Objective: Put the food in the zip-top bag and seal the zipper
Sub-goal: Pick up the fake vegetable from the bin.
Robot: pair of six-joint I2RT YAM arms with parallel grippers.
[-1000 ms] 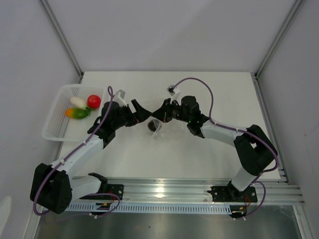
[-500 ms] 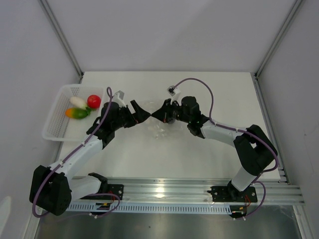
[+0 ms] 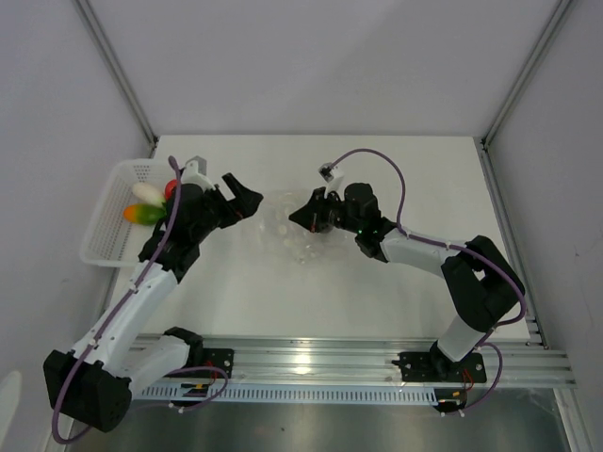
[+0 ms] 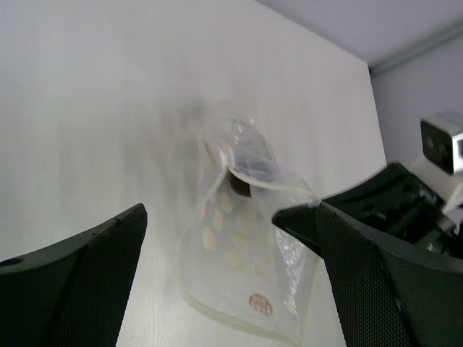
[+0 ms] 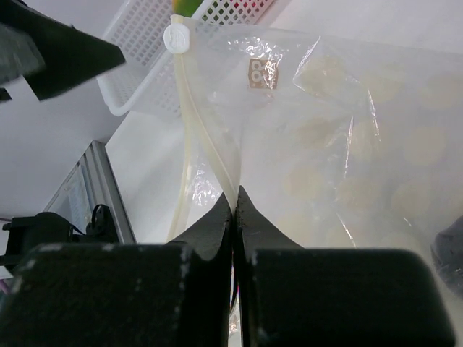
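Table: far half and R side bare, lots of room; walls close on 3 sides. Basket sits at L edge. Zip-top bag is mid-table, crumpled, btwn both grippers, w/ free table in front of it. L gripper is spread wide w/ nothing in it, just L of bag, not touching. R gripper has fingers pressed together, pinching bag edge. Food in basket's far end: orange-green piece, white piece, red ball partly under L arm. Only R wrist view shows zipper and white slider. Both wrist views show small dark item in bag; can't tell what.
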